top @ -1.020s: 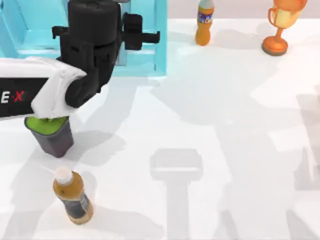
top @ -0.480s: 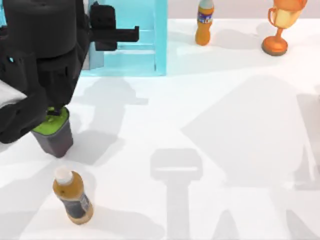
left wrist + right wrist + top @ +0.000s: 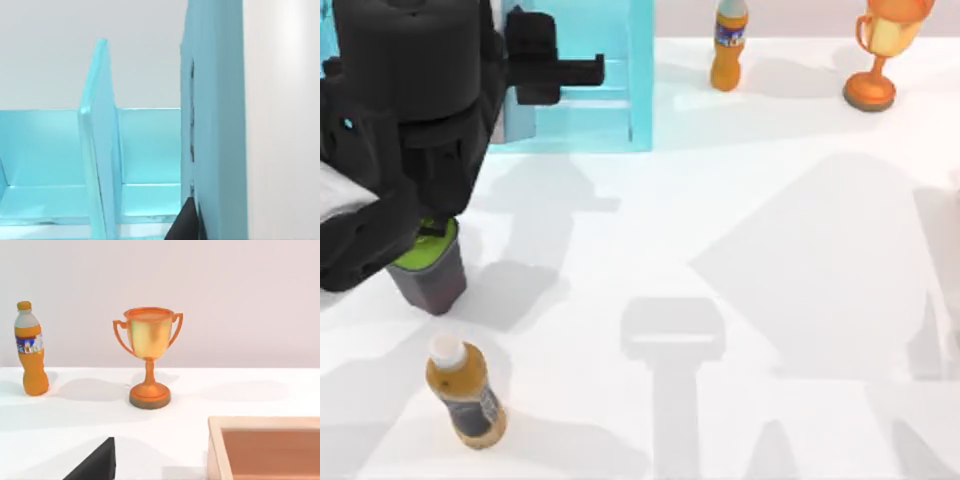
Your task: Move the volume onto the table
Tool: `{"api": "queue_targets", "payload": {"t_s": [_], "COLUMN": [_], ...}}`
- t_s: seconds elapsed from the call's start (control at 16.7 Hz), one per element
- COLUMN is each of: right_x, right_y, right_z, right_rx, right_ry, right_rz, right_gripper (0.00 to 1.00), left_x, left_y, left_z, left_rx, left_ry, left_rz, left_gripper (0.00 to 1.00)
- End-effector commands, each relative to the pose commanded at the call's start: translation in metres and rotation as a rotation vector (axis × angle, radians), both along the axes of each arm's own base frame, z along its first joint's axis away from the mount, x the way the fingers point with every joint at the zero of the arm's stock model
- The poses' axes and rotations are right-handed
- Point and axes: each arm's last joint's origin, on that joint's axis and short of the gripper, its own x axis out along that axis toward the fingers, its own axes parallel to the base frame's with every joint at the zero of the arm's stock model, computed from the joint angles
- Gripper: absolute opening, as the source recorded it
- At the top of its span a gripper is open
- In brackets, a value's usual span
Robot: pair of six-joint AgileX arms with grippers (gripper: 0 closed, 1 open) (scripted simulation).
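Volume [image 3: 215,100] upright, edge-on, in left jaws

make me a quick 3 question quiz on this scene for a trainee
1. True or false: the trophy stands inside the light-blue shelf unit.
2. Fill in: the potted plant on the table, partly under the left arm, has a ___ top.
3. Pick one: in the top view, the left gripper is over A) the shelf unit B) the trophy C) the potted plant.

Key: 1 false, it stands on the table at the far right. 2 green. 3 A.
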Motion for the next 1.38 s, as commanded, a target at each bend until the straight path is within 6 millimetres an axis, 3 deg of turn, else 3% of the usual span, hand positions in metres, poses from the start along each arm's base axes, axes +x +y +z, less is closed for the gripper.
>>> {"api": "queue_targets", "payload": {"t_s": [0.36,0.6,1.08,1.38], "right_x": [0.000,0.000,0.000,0.000], "right_y": [0.000,0.000,0.000,0.000], "right_z": [0.000,0.000,0.000,0.000], "right_rx": [0.000,0.000,0.000,0.000], "right_ry": [0.000,0.000,0.000,0.000], "right_rz": [0.000,0.000,0.000,0.000], "right_gripper": [1.00,1.00,1.00,1.00], "left_x": [-0.022,-0.044,-0.099,-0.141], "left_y": [-0.043,-0.079,-0.146,-0.175], "left_z": [0.003,-0.007,-0.043,-0.080], "left_rx": [-0.241,-0.483,-1.111,-1.436], "left_ry": [0.039,0.095,0.077,0.036], "left_rz": [0.000,0.086,0.356,0.422], "left_gripper": [0.00,0.00,0.00,0.00]}}
